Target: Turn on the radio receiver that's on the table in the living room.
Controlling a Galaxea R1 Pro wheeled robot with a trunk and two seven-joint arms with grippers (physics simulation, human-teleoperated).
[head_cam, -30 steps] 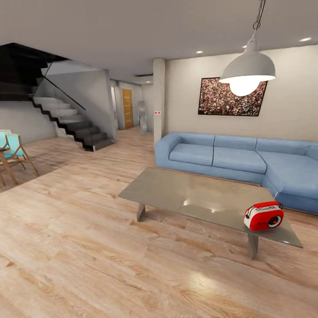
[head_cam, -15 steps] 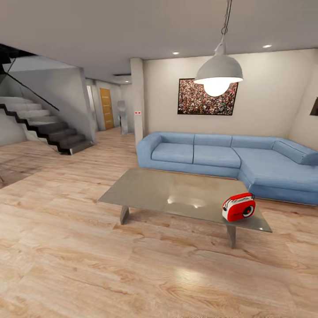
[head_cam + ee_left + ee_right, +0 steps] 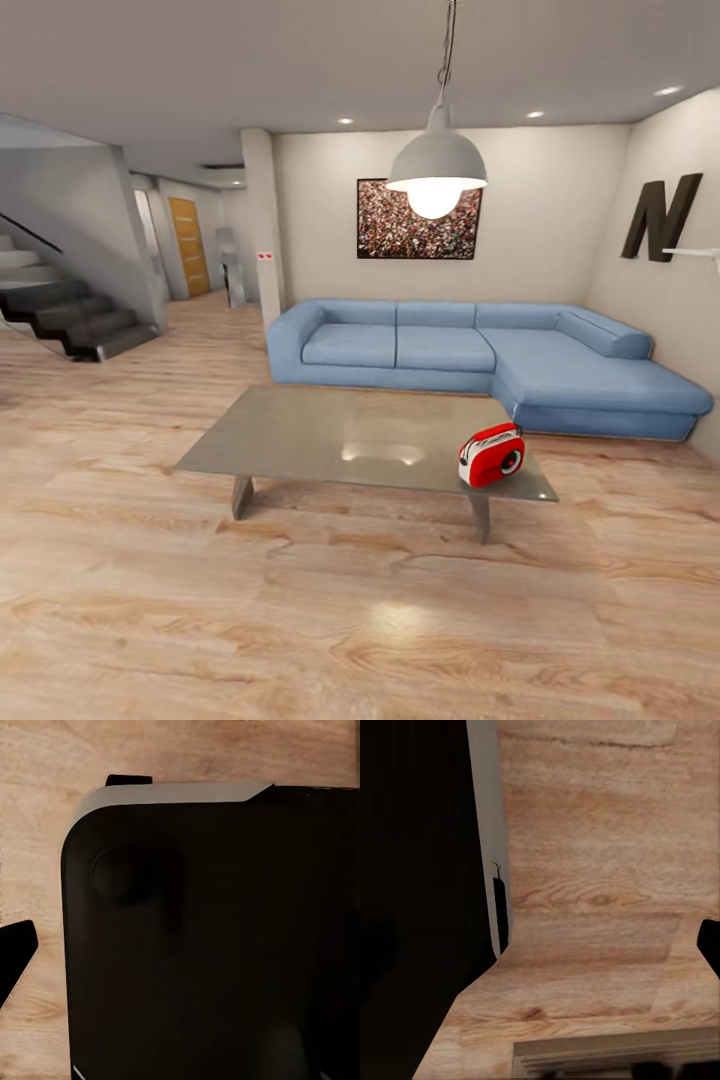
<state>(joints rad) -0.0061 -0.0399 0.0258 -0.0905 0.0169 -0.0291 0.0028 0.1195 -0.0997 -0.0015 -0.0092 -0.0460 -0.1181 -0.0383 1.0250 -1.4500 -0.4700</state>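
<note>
The red radio receiver (image 3: pixel 492 455) stands upright on the near right corner of the low grey table (image 3: pixel 330 440), its round white-ringed dial facing me. The table lies in the living room in front of the blue L-shaped sofa (image 3: pixel 470 355), some way ahead of me across the wood floor. In the left wrist view a dark fingertip (image 3: pixel 16 958) of my left gripper (image 3: pixel 180 960) shows at the frame's edge, over the floor beside my black base. One fingertip (image 3: pixel 709 945) of my right gripper (image 3: pixel 544 945) sits at the opposite edge above the floor. Both look spread wide and hold nothing.
A pendant lamp (image 3: pixel 437 170) hangs above the table. The crowd photo (image 3: pixel 418 218) and a black letter N (image 3: pixel 660 215) are on the beige walls. Dark stairs (image 3: pixel 70 318) and a wooden door (image 3: pixel 184 245) lie far left. Wood floor (image 3: pixel 330 620) stretches between me and the table.
The whole picture has shifted left, so the camera has turned to the right. The chairs have left the view, and the letter N and the sofa's right end have come in.
</note>
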